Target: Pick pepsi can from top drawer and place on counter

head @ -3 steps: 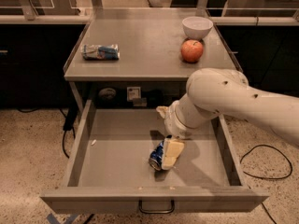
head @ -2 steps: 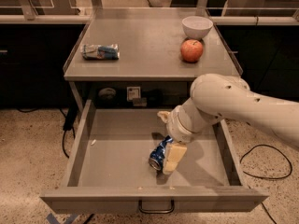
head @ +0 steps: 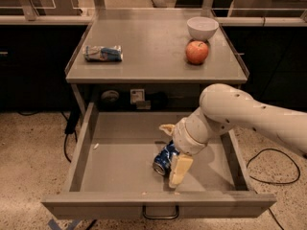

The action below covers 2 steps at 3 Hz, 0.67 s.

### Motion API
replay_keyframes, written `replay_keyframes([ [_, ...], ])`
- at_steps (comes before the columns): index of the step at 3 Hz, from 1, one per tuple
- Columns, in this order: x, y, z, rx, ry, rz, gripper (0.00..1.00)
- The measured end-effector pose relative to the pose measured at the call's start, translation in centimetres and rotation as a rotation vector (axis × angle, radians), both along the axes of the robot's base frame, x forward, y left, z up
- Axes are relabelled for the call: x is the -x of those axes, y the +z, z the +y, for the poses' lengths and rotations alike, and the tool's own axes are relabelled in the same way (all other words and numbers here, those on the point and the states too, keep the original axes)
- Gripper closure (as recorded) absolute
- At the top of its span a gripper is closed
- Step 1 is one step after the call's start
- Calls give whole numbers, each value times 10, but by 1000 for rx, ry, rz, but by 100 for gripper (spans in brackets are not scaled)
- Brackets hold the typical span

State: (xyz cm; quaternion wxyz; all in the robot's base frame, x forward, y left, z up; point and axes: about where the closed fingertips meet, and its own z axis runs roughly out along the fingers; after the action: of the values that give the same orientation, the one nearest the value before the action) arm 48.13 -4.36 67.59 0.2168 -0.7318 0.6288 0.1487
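The pepsi can [head: 163, 160], blue with a silver end, lies on its side on the floor of the open top drawer [head: 120, 152], near the front middle. My gripper [head: 171, 150] reaches down into the drawer from the right on a thick white arm. Its cream fingers are spread apart: one fingertip [head: 178, 171] is in front of the can, the other [head: 167, 128] is behind it. The can lies between them on the drawer floor. The counter [head: 144, 47] is above the drawer.
On the counter are a blue-and-silver snack packet [head: 102, 53] at the left, a red apple [head: 197, 51] and a white bowl [head: 202, 28] at the right. The drawer's front wall carries a dark handle [head: 160, 213]. A black cable [head: 268, 166] lies on the floor at the right.
My gripper has shifted slightly toward the drawer's front and lower around the can. The can has stayed in about the same spot.
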Motion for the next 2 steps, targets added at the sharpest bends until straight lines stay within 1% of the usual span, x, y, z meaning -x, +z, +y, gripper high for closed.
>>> replay_keyframes([
  [1, -4, -24, 19, 16, 19, 6, 0],
  [2, -4, -24, 19, 16, 19, 6, 0],
])
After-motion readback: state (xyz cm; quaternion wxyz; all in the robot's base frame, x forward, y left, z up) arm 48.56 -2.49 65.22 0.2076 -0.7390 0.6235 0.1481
